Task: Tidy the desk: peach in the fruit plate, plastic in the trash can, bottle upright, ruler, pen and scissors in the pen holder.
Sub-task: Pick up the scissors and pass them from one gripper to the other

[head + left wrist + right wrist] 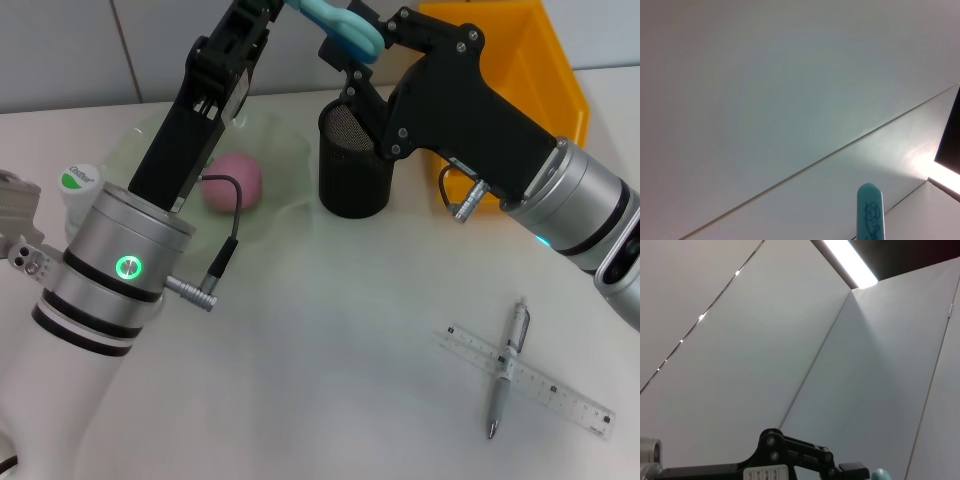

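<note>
Both my arms are up over the pen holder (353, 165) at the back of the bench (330, 330). The scissors (345, 28) slant between them, rounded teal end showing, right above the holder's mouth. My right end effector (350, 62) sits at the rounded end of the scissors; I cannot tell if it is clamped. My left end effector (285, 5) reaches out of the head view, so I cannot tell its state either.

Scissors are stiff and light, with slick plastic loops, so I judge the shank below the handles the safest hold, blades pointing down.

The peach (233, 181) sits in the fruit plate (285, 140). The pen (508, 368) lies across the ruler (525, 380), thin and flat, awkward to pinch.
</note>
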Available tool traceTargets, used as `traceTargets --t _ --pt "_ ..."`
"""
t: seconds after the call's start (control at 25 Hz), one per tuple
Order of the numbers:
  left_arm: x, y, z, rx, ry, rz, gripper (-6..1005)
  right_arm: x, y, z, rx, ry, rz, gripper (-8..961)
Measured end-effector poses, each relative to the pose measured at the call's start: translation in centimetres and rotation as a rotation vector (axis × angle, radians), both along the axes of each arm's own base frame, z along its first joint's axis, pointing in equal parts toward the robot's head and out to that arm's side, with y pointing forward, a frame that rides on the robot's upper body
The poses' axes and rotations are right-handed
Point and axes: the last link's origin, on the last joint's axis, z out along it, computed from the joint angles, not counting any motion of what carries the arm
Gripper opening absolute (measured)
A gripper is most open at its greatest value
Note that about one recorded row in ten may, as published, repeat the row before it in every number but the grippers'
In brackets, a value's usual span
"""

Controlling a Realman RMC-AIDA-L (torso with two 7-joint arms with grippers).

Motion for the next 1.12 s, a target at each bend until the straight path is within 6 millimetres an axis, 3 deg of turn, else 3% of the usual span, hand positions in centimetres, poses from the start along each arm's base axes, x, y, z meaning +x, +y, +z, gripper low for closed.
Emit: traceTargets --t 1.12 --pt "0.02 -0.27 -0.08 0.024 0.022 -0.008 381 0.12 -0.25 -0.02 -0.005 -0.002 0.007 84"
